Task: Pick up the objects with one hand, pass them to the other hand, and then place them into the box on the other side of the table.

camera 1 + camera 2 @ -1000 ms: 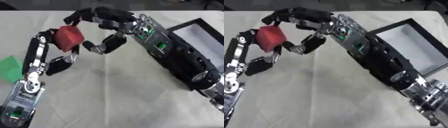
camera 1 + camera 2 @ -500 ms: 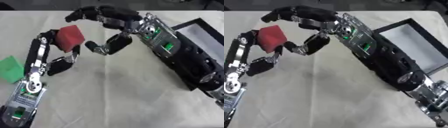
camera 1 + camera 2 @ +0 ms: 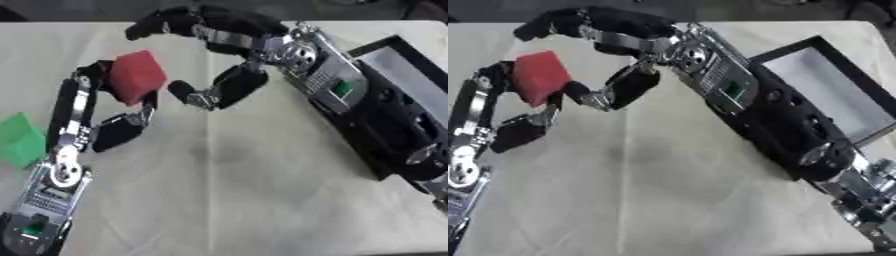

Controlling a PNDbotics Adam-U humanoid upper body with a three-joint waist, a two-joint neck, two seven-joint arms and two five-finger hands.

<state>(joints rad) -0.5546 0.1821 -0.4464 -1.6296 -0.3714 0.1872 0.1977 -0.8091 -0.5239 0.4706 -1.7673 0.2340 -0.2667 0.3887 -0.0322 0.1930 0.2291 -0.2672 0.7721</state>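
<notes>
Above the table, left hand (image 3: 96,107) fingers clamp a red cube (image 3: 136,76); right hand (image 3: 227,60) fingers apart

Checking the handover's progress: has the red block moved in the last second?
No. The red block, held in the left hand, has stayed in place.

Both head eyes look steeply down, sharing the table (image 3: 262,200) closely.
</notes>
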